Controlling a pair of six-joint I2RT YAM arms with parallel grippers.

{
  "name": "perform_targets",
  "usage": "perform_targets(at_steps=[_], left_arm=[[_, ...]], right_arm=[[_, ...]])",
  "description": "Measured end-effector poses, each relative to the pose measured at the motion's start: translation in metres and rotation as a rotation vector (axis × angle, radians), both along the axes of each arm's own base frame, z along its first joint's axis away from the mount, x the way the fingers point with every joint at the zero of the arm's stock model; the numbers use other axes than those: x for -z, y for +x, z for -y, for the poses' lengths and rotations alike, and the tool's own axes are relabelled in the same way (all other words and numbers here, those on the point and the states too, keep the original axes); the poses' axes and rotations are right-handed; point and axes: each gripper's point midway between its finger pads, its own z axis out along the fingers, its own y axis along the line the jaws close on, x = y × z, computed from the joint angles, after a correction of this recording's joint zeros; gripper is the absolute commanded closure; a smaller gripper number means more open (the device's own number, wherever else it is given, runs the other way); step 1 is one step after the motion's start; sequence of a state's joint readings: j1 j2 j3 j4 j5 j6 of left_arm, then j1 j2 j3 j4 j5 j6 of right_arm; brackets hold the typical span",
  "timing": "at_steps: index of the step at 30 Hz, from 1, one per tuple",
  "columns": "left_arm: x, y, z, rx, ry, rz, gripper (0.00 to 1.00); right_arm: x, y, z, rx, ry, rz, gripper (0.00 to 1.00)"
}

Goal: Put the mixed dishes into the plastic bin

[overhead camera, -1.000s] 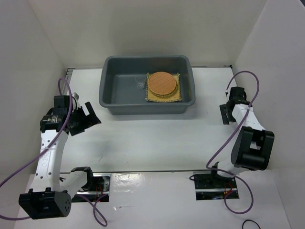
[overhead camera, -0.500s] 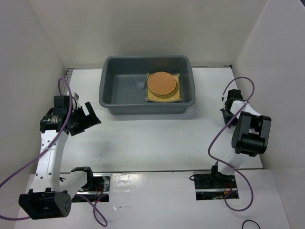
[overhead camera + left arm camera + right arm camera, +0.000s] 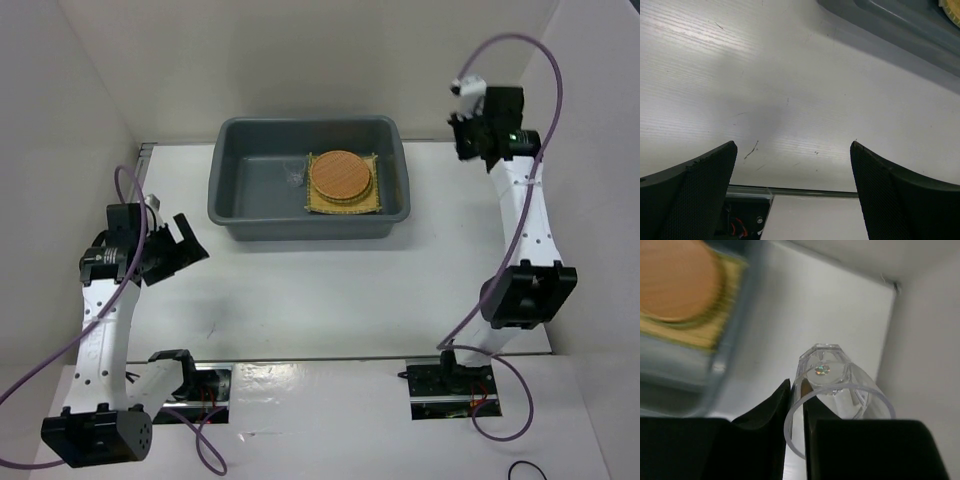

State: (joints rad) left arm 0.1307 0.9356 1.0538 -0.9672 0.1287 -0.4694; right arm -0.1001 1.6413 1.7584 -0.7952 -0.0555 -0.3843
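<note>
Plastic bin [image 3: 225, 200] holds woven mat [image 3: 320, 207] and disc [image 3: 341, 176]; your right gripper [image 3: 796, 412] pinches a clear cup [image 3: 832, 385], undelivered; left gripper [image 3: 792, 145] spread, empty.

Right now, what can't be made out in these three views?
- Top view: the cup pinched in the right claw is too small and see-through to pick out.
- Right wrist view: the bin and disc are blurred and cut off by the left edge.
- Left wrist view: only the bin's rim shows at the top edge, and its contents are cut off.
- Top view: the disc hides whatever lies between it and the mat.
</note>
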Motion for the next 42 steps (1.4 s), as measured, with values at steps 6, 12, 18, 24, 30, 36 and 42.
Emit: perform_targets(at_steps=[6, 12, 18, 24, 30, 36, 42], left_arm=[[0.003, 0.002, 0.000, -0.002, -0.008, -0.017, 0.00], [-0.003, -0.003, 0.000, -0.005, -0.006, 0.016, 0.00], [-0.002, -0.023, 0.003, -0.020, -0.019, 0.016, 0.00], [-0.006, -0.042, 0.007, -0.035, -0.034, 0.006, 0.00], [-0.006, -0.056, 0.010, -0.050, -0.051, -0.008, 0.00], [-0.005, -0.064, 0.012, -0.052, -0.059, -0.024, 0.00], [-0.004, -0.066, 0.013, -0.056, -0.068, -0.033, 0.00]], right_arm=[[-0.163, 0.023, -0.181, -0.533, 0.143, 0.348, 1.00], [-0.083, 0.033, -0.299, -0.745, 0.149, 0.152, 1.00], [0.058, 0.027, -0.410, -0.865, 0.059, -0.088, 1.00], [0.134, -0.006, -0.442, -0.912, -0.026, -0.258, 1.00], [0.140, 0.013, -0.428, -0.841, -0.088, -0.229, 1.00], [0.177, 0.030, -0.413, -0.777, -0.177, -0.258, 0.99], [0.205, 0.036, -0.412, -0.763, -0.207, -0.280, 0.97]])
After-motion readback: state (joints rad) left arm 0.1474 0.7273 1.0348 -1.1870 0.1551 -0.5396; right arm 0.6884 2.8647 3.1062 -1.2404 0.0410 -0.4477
